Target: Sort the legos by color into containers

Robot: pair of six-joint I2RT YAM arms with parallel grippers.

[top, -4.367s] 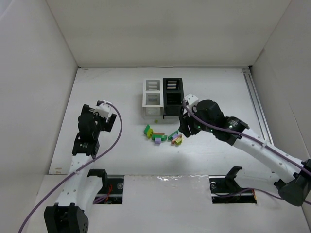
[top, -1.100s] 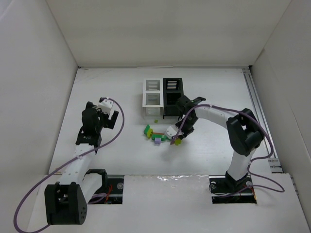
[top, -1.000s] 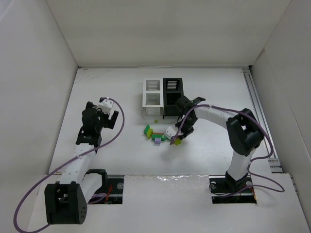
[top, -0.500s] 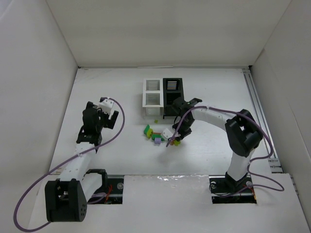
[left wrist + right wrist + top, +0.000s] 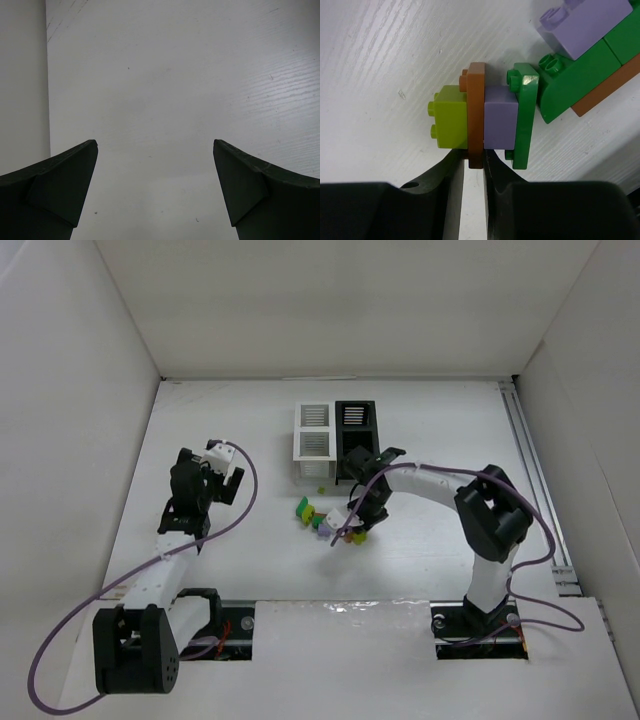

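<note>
The legos lie in a small cluster on the white table, in front of the containers, a joined block of white and black slatted bins. My right gripper is shut on the edge of a thin orange-brown plate. That plate sits in a joined stack between a yellow-green brick and a purple brick backed by a green plate. My left gripper hangs open over bare table at the left, far from the bricks.
Beside the gripped stack lie another purple brick, a green sloped piece and an orange-brown piece. A tiny yellow-green piece sits nearer the bins. White walls enclose the table; a rail runs along its right side.
My right gripper has slid a little left and toward the near edge and closed its jaws on the orange-brown plate; the stack shifted with it. The left arm has stayed still.
</note>
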